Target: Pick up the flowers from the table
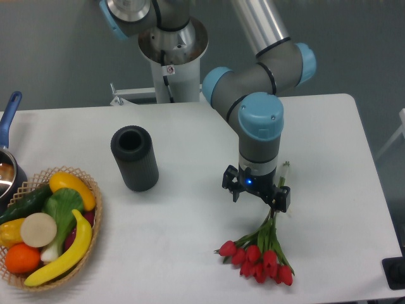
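Flowers are lying flat near the front edge of the worktop, red buds fanned toward me and the stems running back up under the gripper. I've got the wrist tilted a little off straight down over the stem end, which makes sense to me: the stems are the thin, bundled part, way easier to pinch than the buds. I can tell the fingers are spread, not pinching the stems, since both show in this fixed view.

Room-wise I'm fine. The black cylinder stands well apart on one side, and the basket of fruit and veg is further off by the front corner, next to a pot. Only worry is the buds sitting close to the front edge, so I'd lift straight up.
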Robot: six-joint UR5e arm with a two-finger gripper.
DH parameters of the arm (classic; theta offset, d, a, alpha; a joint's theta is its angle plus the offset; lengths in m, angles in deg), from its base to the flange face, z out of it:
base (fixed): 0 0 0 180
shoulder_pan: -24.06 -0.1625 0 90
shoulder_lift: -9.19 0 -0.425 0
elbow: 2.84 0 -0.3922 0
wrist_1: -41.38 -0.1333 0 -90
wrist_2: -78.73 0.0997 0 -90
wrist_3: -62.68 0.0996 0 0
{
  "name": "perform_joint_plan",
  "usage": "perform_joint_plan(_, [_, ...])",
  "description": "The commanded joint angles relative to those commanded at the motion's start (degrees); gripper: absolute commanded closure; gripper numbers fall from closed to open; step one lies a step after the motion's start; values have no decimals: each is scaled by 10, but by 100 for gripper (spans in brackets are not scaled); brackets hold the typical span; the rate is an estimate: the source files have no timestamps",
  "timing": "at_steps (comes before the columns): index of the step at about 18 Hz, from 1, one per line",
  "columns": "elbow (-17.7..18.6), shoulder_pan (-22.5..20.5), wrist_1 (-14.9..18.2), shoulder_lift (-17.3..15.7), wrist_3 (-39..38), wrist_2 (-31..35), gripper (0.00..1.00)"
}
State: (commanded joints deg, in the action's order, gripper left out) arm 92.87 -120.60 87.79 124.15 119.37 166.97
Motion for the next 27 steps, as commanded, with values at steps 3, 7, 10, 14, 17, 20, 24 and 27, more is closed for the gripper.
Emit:
perform_joint_plan(3, [-5,6,0,13,-2,7,0])
perform_joint_plan(7, [-21,6,-3,49,-6,10,0])
perform_joint_plan(10, [-43,7,-3,72,-33,8,0])
perform_joint_plan(14, [-54,11,-7,89,-45,8,0])
perform_joint_plan(17, [-58,11,-8,92,-43,8,0])
perform_joint_plan(20, [-67,10,-9,98,-41,8,0])
perform_joint_plan(24, [-69,10,-25,112,-40,12,0])
perform_joint_plan(27, [-70,11,-36,124,-37,55,32])
